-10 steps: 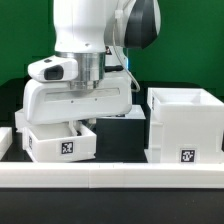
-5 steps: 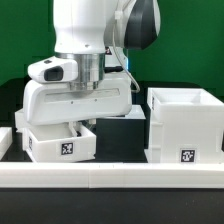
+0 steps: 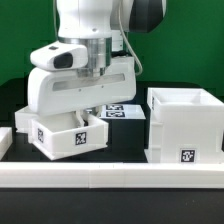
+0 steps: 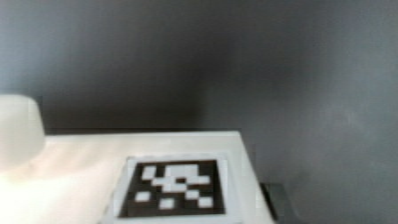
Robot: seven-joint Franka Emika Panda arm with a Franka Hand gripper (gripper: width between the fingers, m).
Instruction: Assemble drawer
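In the exterior view my gripper (image 3: 84,113) reaches down into a small white tray (image 3: 62,137) at the left. It is shut on the tray's wall, and the fingertips are hidden inside. The tray is tilted, with its tag (image 3: 78,140) facing the camera. The large hollow housing (image 3: 184,122) stands upright on the exterior view's right, apart from the tray. The edge of another white tray (image 3: 5,141) shows at the far left. The wrist view shows a tagged white surface (image 4: 178,187) very close, and no fingers.
A long low white rail (image 3: 110,176) runs along the front. The marker board (image 3: 124,110) lies flat behind the tray, between it and the housing. A green wall closes the back. A blurred white shape (image 4: 15,125) sits at the wrist view's edge.
The hand has risen a little and turned. The small tray has moved with it and now sits tilted, uncovering the marker board behind.
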